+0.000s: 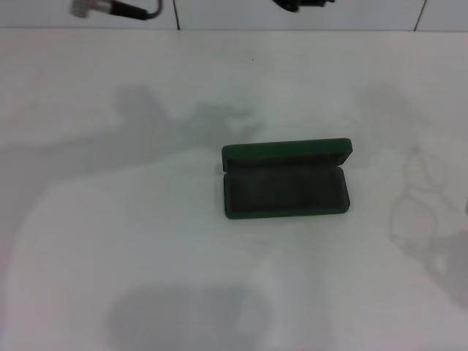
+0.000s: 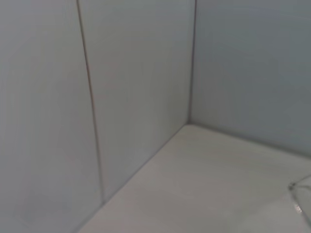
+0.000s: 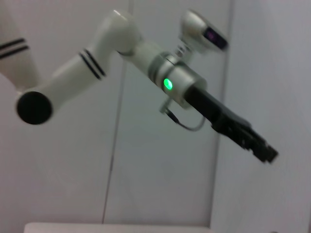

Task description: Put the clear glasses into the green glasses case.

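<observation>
From the head camera I count one green glasses case (image 1: 286, 180) lying open near the middle of the white tabletop (image 1: 110, 241), its lid standing up along the far edge and its dark lining bare. I count one pair of clear glasses (image 1: 423, 201) as well, held above the tabletop by the right end effector, well to the right of the case and apart from it, near the right edge of the view; the rounded lenses show only as faint outlines. Two dark pieces of hardware cross the top edge of this view, one at upper left (image 1: 117, 9) and one at upper centre (image 1: 301, 4); I cannot tell what they are.

From the left wrist camera I see one corner where two tiled walls (image 2: 136, 73) meet the tabletop (image 2: 204, 189), and a sliver of a clear object (image 2: 302, 196) at the edge of the picture, too partial to name. No end effector shows here.

From the right wrist camera I see one arm, the left one, held up before the tiled wall, white with black bands and one green light (image 3: 168, 84). Its dark left end effector (image 3: 260, 149) points downward; whether its fingers are wide or narrow I cannot tell. The right end effector appears in no view.
</observation>
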### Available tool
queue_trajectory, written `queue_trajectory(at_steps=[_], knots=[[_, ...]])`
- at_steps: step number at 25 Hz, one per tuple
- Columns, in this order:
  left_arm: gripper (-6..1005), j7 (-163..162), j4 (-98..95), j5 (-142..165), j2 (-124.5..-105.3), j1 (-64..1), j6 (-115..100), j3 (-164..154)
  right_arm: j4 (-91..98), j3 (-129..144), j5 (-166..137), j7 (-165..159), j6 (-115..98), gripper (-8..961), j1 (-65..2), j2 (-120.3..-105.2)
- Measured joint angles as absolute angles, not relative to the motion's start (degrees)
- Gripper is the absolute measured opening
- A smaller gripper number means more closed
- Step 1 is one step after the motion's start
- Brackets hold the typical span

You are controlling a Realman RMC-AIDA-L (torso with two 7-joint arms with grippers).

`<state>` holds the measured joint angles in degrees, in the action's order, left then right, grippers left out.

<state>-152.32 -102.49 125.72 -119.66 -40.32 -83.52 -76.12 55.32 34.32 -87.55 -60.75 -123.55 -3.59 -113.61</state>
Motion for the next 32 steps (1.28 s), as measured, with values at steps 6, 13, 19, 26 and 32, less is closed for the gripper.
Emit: queue_trajectory(at_steps=[6,13,19,26,32], knots=[[295,-149.4,-93.4,114.3,-119.48,-40.3,-90.4,-66.6,60.8,41.4,-78.8,-59.9,-123.6,45,-4.0,-113.72],[297,-145.4,-82.6,104.6,-119.17,-39.2,-93.8,-62.1,63.7,46.1,-74.9,-59.0,-123.5,46,-6.8,-113.84],[298,-142.9,-77.7,100.6,-119.40,-38.3,-94.0,-61.8,62.1,50.3,-73.8,-56.9,-123.4,48,-11.0,-113.92],[300,-138.9,-68.2,93.1,-118.83,-38.9,-96.5,-61.3,59.5,53.0,-73.5,-54.6,-123.3,49,-15.4,-114.19],[392,-137.0,-63.9,90.1,-118.45,-38.6,-97.0,-60.0,58.7,53.5,-73.0,-53.9,-123.3,51,-16.2,-114.43]])
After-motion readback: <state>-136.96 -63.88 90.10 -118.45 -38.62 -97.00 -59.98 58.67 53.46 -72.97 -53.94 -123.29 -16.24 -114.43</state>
